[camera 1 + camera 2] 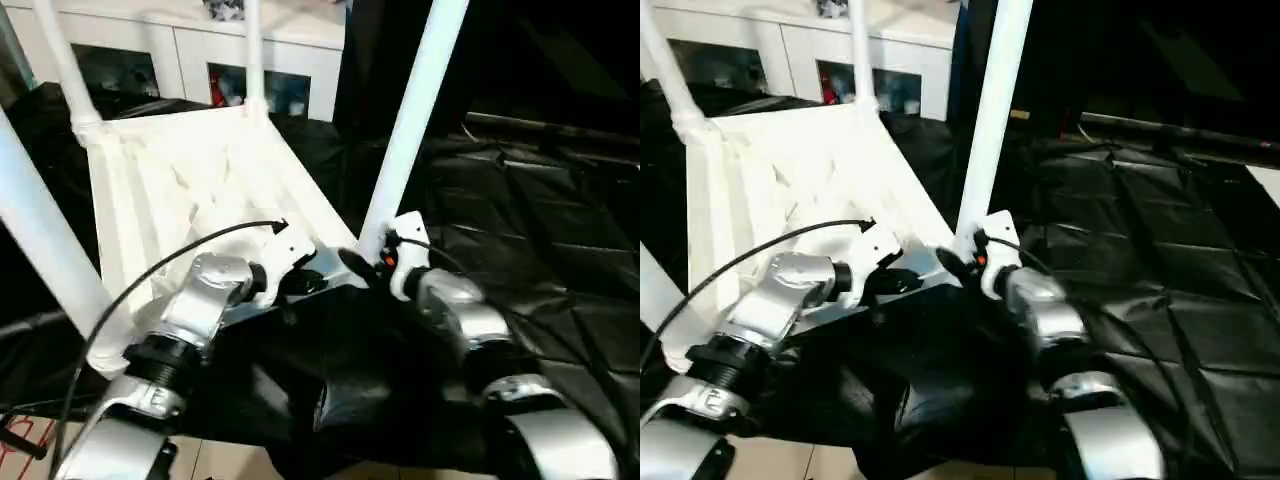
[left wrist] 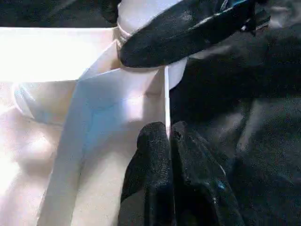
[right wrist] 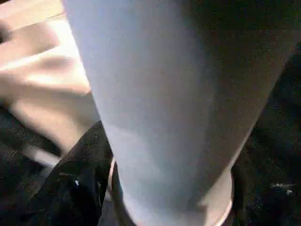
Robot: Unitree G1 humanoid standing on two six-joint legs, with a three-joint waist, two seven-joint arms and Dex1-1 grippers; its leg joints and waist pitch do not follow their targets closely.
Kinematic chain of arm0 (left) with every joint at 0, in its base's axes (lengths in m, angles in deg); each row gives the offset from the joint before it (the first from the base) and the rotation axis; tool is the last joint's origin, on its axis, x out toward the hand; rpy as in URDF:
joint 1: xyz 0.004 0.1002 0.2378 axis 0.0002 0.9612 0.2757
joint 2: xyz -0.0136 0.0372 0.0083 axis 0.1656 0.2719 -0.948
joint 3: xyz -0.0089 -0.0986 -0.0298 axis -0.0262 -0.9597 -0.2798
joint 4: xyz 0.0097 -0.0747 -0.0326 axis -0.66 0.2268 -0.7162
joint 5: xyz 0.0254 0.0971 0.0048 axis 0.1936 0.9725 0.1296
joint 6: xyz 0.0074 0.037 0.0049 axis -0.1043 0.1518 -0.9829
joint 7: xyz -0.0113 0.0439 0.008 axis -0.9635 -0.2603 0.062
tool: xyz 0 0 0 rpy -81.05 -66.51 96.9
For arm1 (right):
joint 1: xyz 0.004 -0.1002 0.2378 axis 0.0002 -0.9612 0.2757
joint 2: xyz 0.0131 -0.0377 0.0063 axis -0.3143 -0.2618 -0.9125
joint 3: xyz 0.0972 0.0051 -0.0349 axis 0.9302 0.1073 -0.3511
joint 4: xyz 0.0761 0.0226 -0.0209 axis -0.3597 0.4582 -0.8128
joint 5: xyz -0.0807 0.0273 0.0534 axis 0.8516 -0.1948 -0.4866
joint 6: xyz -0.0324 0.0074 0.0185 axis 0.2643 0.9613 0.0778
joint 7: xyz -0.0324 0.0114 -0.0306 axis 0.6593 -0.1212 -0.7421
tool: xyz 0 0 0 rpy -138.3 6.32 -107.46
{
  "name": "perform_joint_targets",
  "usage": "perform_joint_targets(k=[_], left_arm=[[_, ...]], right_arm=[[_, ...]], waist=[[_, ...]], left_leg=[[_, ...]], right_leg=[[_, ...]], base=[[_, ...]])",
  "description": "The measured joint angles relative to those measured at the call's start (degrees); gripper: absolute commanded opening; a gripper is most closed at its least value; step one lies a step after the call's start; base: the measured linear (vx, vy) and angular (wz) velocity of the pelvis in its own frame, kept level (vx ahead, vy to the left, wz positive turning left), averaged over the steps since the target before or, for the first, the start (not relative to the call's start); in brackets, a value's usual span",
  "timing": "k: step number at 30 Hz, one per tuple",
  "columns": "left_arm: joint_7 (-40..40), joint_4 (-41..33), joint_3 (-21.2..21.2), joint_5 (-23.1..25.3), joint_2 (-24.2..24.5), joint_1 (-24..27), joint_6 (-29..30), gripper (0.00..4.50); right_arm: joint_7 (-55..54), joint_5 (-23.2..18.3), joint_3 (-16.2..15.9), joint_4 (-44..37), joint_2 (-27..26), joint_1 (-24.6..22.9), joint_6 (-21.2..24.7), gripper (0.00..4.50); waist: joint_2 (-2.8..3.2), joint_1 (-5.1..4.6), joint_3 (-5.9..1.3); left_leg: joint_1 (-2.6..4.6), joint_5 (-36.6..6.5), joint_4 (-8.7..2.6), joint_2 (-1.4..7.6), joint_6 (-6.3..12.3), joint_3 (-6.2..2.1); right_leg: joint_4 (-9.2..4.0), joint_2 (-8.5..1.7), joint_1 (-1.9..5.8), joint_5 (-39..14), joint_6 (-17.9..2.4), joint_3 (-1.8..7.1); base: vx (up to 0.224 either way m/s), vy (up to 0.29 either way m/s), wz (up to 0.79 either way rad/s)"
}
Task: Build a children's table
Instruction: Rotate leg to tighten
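From the head, the upturned tabletop [image 1: 200,190] lies on the black cloth [image 1: 540,250], legs up. At the left wrist, the left gripper [image 2: 170,141] pinches its rim. At the right wrist, the right gripper [image 1: 372,262] straddles a leg [image 3: 164,108], whether clamped I cannot tell.

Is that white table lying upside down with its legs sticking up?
Yes, the tabletop lies ribbed underside up on the black cloth, and the legs rise from its corner sockets.

Four upright legs [image 1: 410,120] fence the upturned tabletop [image 1: 190,180], the near-right one standing directly ahead of the right gripper [image 1: 365,262]. Between them the ribbed underside lies open from above. To the right, the black-draped work table [image 1: 540,230] spreads bare.
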Motion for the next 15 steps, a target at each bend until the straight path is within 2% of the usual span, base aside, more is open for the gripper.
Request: perform_joint_targets(k=[2, 9, 11, 12, 15], left_arm=[[-2.84, 0.07, 0.36, -0.59, 0.98, 0.11, -1.01, 0.00], [-10.41, 3.81, 1.87, -1.63, 1.78, -1.22, -5.95, 0.00], [-11.82, 4.98, 2.44, -1.73, 1.80, -1.76, -7.13, 0.00], [-12.58, 5.48, 2.60, -1.79, 1.88, -1.88, -7.84, 0.00], [-13.77, 6.36, 2.64, -1.81, 2.02, -2.06, -8.86, 0.00]], right_arm=[[5.30, -0.59, -0.72, -1.76, 1.71, -1.23, 0.40, 3.33], [21.53, -3.42, -3.19, -9.39, 8.68, -4.86, 7.72, 3.33], [24.06, -3.66, -3.68, -11.02, 9.82, -5.59, 9.47, 3.33], [25.17, -3.78, -3.87, -11.94, 10.17, -6.05, 10.37, 3.07], [25.80, -3.94, -4.35, -12.95, 10.38, -6.65, 11.21, 2.98]], waist=[[0.01, 0.42, 0.01], [0.41, 2.45, 0.10], [0.48, 2.76, 0.09], [0.49, 2.96, 0.09], [0.54, 3.10, 0.06]], left_leg=[[0.00, -0.01, -0.01, 0.00, 0.02, 0.01], [0.06, 0.01, 0.24, 0.01, 0.04, 0.07], [0.08, 0.01, 0.24, 0.03, 0.04, 0.08], [0.08, 0.01, 0.24, 0.03, 0.04, 0.08], [0.10, 0.01, 0.25, 0.04, 0.03, 0.08]], right_leg=[[-0.02, 0.00, -0.02, -0.01, -0.01, 0.00], [0.02, -0.04, 0.03, 0.00, -0.02, 0.10], [0.06, -0.04, 0.10, 0.00, -0.02, 0.13], [0.07, -0.04, 0.10, 0.00, -0.02, 0.13], [0.11, -0.04, 0.18, 0.00, -0.01, 0.12]], base=[[0.000, 0.000, 0.00], [0.000, 0.000, 0.00], [0.000, 0.000, 0.00], [0.000, 0.000, 0.00], [0.000, 0.000, 0.00]])
